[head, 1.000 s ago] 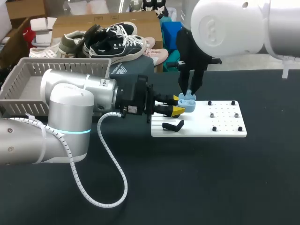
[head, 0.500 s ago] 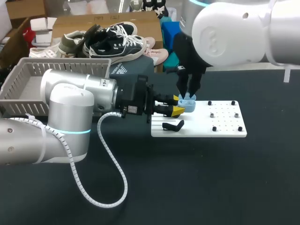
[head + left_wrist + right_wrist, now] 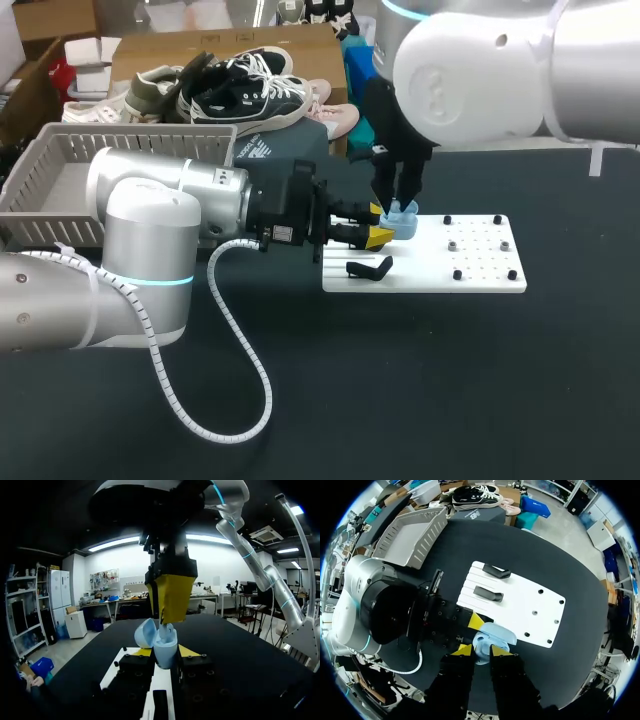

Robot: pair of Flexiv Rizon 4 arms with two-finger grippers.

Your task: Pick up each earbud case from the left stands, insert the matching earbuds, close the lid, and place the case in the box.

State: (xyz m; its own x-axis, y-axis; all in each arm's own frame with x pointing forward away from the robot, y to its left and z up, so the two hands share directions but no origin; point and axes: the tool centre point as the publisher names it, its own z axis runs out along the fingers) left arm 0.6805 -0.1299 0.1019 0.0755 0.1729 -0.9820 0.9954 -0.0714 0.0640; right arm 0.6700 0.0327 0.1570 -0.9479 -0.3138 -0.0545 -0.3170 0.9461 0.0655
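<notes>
My left gripper [image 3: 380,224] reaches in level from the left and is shut on the body of a light blue earbud case [image 3: 404,221], which it holds just above the white stand board [image 3: 470,262]. In the left wrist view the case [image 3: 165,649] stands upright between the yellow tips, with its lid [image 3: 146,632] swung open to one side. My right gripper [image 3: 402,203] hangs straight down over the open case. Its yellow fingers [image 3: 172,592] pinch a small pale earbud [image 3: 168,628] at the case's mouth. The right wrist view shows the case [image 3: 489,639] directly under that gripper [image 3: 481,651].
Two black stands [image 3: 496,571] [image 3: 487,594] sit on the left part of the board; one stand [image 3: 370,268] lies just below the held case. Small black pegs [image 3: 457,274] dot the board's right part. A grey basket [image 3: 60,165] stands at the far left.
My right arm has shifted a little to the left, keeping its gripper over the open case. The left arm and the case have not moved.
</notes>
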